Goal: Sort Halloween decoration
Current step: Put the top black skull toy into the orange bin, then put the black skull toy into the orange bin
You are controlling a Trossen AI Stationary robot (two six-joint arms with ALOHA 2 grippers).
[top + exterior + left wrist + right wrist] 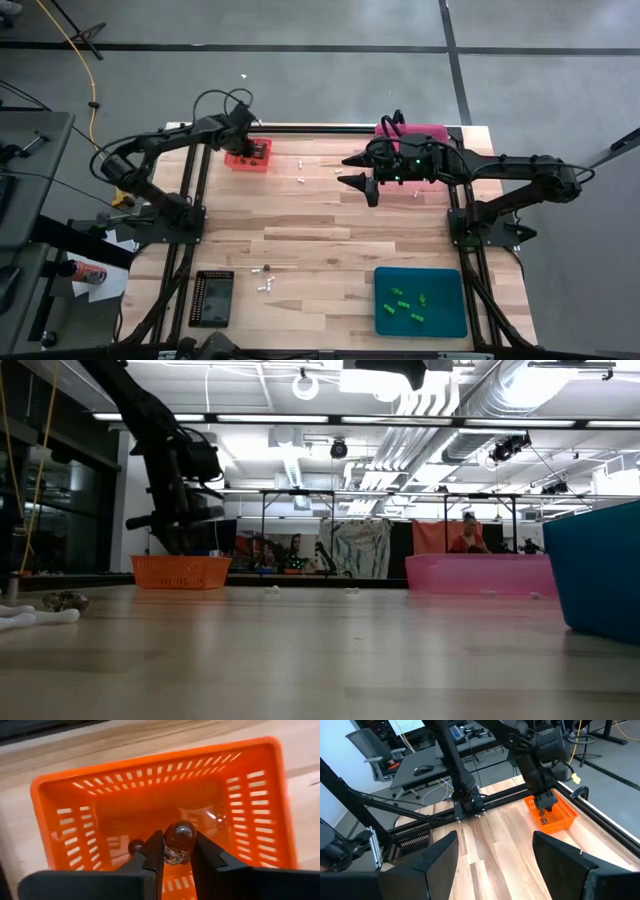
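Item: my left gripper (177, 857), over the orange slotted plastic basket (248, 157) at the far left of the pale wooden table (330, 225), clenched on a small dark brown glossy round trinket (180, 836). A second dark brown trinket (135, 846) lies on the basket floor.

Item: my right gripper (357, 179), fingers spread, nothing between them, hanging over the far middle of the table near the pink rectangular tray (425, 131).

Item: bright green trinkets (404, 303), lying in the teal rectangular tray (445, 322), near right.

Item: white trinkets (266, 285), loose on the table beside the black tray (213, 298), near left; more white pieces (301, 180) at the far middle.
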